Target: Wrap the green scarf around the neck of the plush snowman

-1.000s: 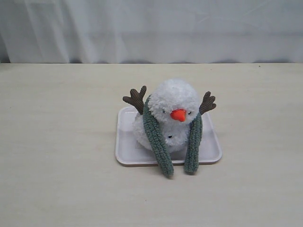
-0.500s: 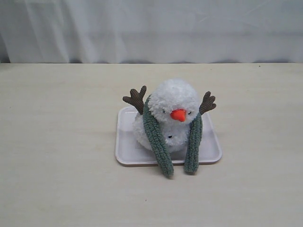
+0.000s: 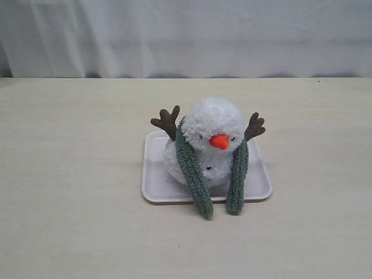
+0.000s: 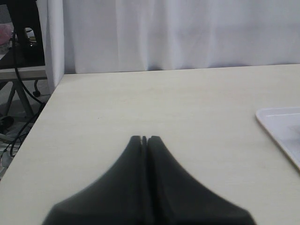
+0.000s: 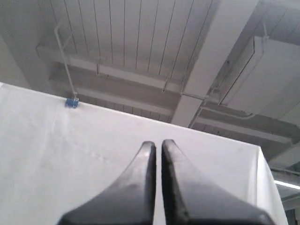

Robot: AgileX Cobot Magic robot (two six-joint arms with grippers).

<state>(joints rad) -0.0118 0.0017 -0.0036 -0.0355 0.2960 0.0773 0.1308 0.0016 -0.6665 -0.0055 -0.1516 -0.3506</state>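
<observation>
The plush snowman (image 3: 214,125) sits upright on a white tray (image 3: 154,183) in the middle of the table. The green scarf (image 3: 193,174) lies draped behind its neck, and both ends hang down the front past the tray's near rim. The second end (image 3: 237,177) hangs on the right side. Neither gripper shows in the exterior view. My left gripper (image 4: 144,138) is shut and empty, low over bare table, with a corner of the tray (image 4: 281,124) off to its side. My right gripper (image 5: 155,144) is shut and empty, pointing up at a white curtain and the ceiling.
A white curtain (image 3: 186,35) hangs behind the table's far edge. In the left wrist view the table's side edge (image 4: 40,117) drops off toward cables and a metal stand on the floor.
</observation>
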